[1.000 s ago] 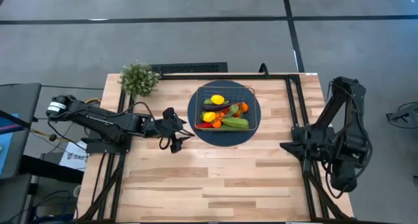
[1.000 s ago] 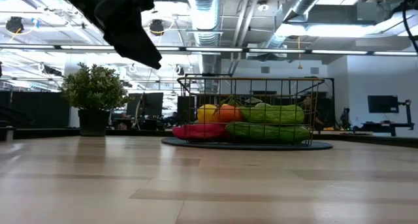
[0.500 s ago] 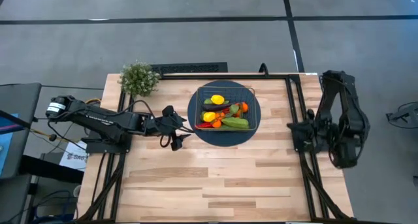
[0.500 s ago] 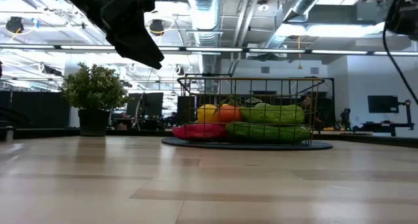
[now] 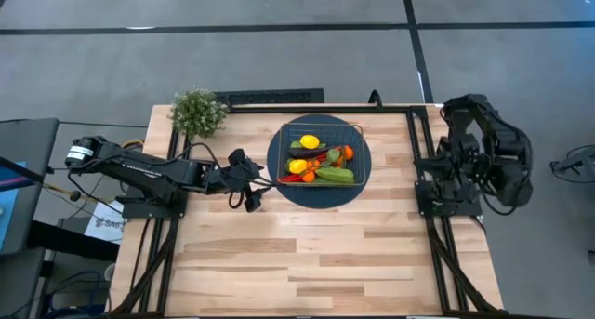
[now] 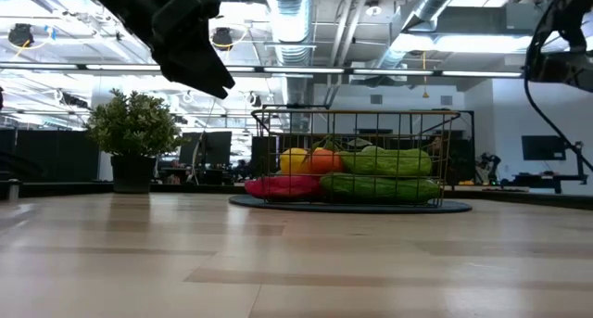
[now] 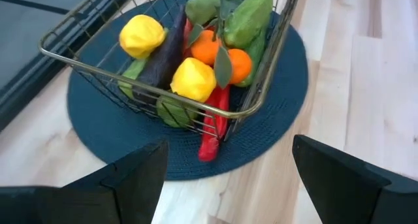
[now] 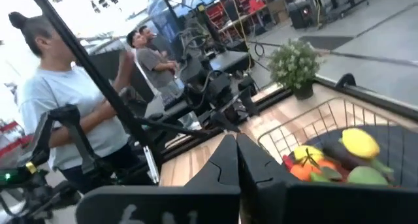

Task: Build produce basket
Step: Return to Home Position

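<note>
Basket [image 5: 322, 131]: holds produce [image 5: 321, 163], on blue mat [image 5: 279, 181].
Left gripper [image 5: 257, 191]: wide, empty, beside mat.
Right gripper [image 8: 236, 142]: closed, empty, by table [image 5: 307, 254] edge.

1. From above, the light is even and diffuse. The basket [image 5: 342, 133] and the round mat [image 5: 279, 178] under it cast almost no shadow on the pale table [image 5: 307, 254].
2. Left of the basket, the left arm [image 5: 139, 168] lays only a faint, soft-edged shadow on the wood.
3. At table height, long ceiling light strips [image 6: 306, 69] above the basket glare almost white.
4. Against them, up and left of the basket, the left arm is a flat black silhouette.
5. The wood in front of the basket carries a dull sheen.
6. In the left wrist view, the produce [image 7: 209, 54] in the basket is brightly, evenly lit.
7. In the right wrist view, the background beyond the basket, above a person [image 8: 65, 113], is washed out white.
</note>
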Robot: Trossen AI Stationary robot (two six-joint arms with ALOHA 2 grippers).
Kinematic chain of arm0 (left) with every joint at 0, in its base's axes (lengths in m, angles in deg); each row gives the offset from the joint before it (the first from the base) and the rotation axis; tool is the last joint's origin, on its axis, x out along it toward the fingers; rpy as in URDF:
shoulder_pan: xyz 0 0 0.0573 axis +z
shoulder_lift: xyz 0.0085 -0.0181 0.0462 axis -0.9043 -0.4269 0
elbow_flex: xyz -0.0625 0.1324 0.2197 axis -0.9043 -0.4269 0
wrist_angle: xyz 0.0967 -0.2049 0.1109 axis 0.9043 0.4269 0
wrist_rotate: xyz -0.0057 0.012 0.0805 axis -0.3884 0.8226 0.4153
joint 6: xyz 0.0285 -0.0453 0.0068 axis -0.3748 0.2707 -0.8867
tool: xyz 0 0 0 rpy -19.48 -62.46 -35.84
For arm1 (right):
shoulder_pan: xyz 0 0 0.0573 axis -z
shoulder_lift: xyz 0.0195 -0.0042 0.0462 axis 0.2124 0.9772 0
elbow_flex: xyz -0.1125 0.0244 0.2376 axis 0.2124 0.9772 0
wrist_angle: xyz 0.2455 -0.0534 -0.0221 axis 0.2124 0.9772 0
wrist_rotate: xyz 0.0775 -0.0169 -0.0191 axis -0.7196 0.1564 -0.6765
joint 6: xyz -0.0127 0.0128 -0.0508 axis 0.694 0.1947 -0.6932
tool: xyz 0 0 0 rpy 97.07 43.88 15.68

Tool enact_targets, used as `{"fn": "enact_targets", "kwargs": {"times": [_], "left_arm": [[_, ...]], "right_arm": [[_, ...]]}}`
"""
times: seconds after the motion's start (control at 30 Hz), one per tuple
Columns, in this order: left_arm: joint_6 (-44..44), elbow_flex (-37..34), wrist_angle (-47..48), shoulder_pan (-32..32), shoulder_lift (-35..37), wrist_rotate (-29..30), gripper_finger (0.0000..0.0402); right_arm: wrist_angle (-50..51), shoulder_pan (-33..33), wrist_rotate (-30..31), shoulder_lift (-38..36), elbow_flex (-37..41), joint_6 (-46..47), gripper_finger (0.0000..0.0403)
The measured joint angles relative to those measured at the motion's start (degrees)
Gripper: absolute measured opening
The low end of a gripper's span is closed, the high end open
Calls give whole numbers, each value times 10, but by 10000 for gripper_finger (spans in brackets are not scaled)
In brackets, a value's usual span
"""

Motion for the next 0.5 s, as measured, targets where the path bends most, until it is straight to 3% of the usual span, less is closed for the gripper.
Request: {"fn": "enact_targets", "kwargs": {"times": [0.3,0.37,0.5], "left_arm": [[-17,1,41,1,0,26,313],[-29,2,60,0,0,9,313],[-28,3,56,-2,0,-40,313]], "right_arm": [[-310,0,0,16,-22,-357,18],[-366,2,-3,22,-22,-452,22],[-476,2,-33,33,-22,-536,28]]}}
